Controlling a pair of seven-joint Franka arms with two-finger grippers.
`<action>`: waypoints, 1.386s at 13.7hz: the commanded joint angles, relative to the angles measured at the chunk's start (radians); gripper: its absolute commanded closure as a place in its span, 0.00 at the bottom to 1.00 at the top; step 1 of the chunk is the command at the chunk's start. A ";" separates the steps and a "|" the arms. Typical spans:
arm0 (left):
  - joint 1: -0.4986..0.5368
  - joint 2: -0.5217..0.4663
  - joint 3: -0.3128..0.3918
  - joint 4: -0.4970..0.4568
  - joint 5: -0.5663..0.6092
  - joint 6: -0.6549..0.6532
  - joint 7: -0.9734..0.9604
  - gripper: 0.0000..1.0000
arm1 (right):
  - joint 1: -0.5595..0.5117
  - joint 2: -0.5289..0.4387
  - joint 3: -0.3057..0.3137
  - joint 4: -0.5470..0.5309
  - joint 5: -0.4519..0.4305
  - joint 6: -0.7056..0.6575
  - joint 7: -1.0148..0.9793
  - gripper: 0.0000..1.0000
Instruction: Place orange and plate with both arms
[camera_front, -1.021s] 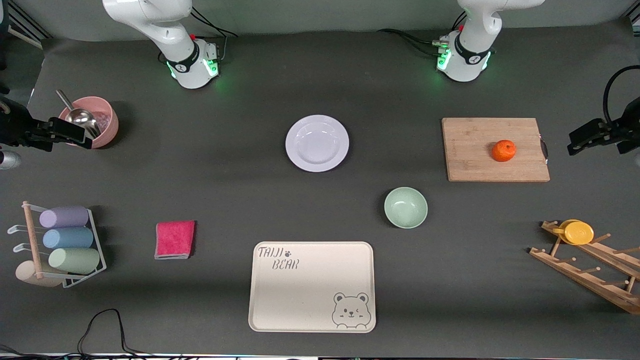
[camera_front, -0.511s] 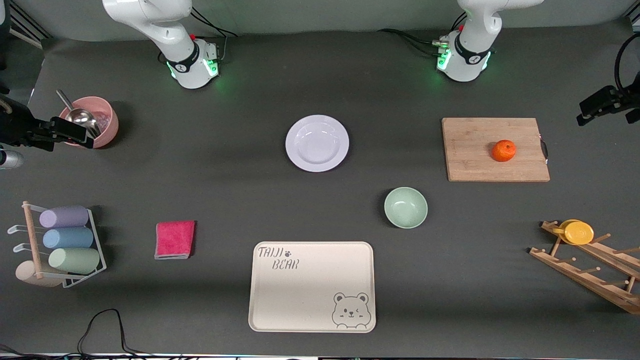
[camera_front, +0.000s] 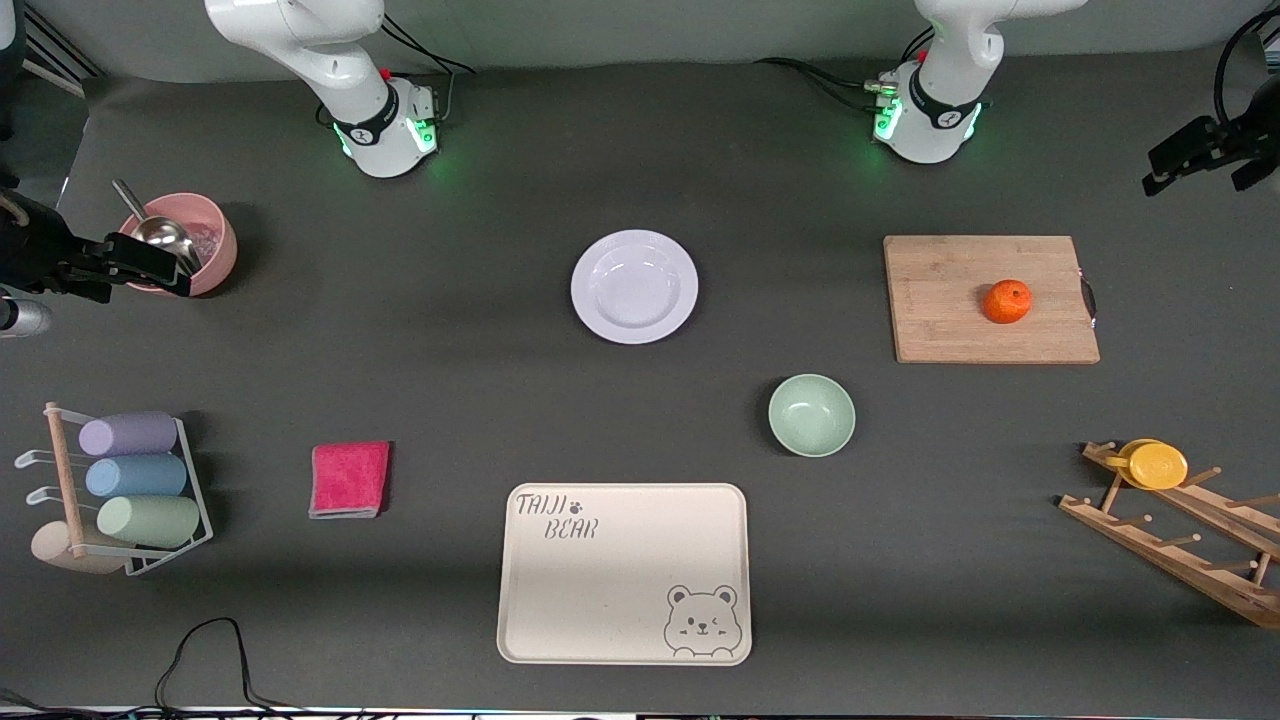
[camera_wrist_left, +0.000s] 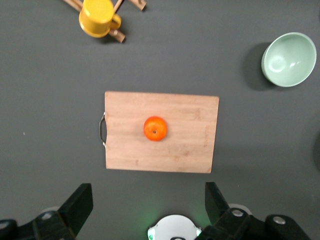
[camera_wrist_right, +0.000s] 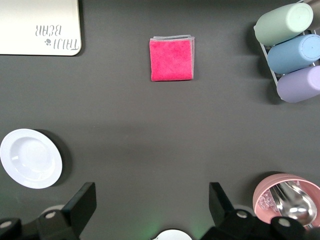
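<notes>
The orange lies on a wooden cutting board toward the left arm's end of the table; it also shows in the left wrist view. The pale lavender plate sits bare mid-table and shows in the right wrist view. My left gripper is open and empty, high in the air past the board's handle end. My right gripper is open and empty, high beside the pink bowl.
A pale green bowl and a cream bear tray lie nearer the front camera. A red cloth, a rack of cups, the pink bowl with a scoop and a wooden rack with a yellow cup stand around.
My left gripper has moved up in the front view, away from beside the cutting board. My right gripper has shifted only slightly. The orange and plate have not moved.
</notes>
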 joint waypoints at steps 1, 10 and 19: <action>0.014 -0.113 -0.001 -0.137 0.012 0.040 0.017 0.00 | 0.006 -0.003 -0.001 0.023 0.005 -0.044 0.028 0.00; 0.015 -0.164 -0.002 -0.439 0.035 0.304 0.017 0.00 | 0.000 0.007 -0.007 0.024 -0.006 -0.078 0.051 0.00; 0.031 0.043 0.001 -0.612 0.036 0.668 0.017 0.00 | -0.007 0.061 -0.010 0.024 0.077 0.061 0.055 0.00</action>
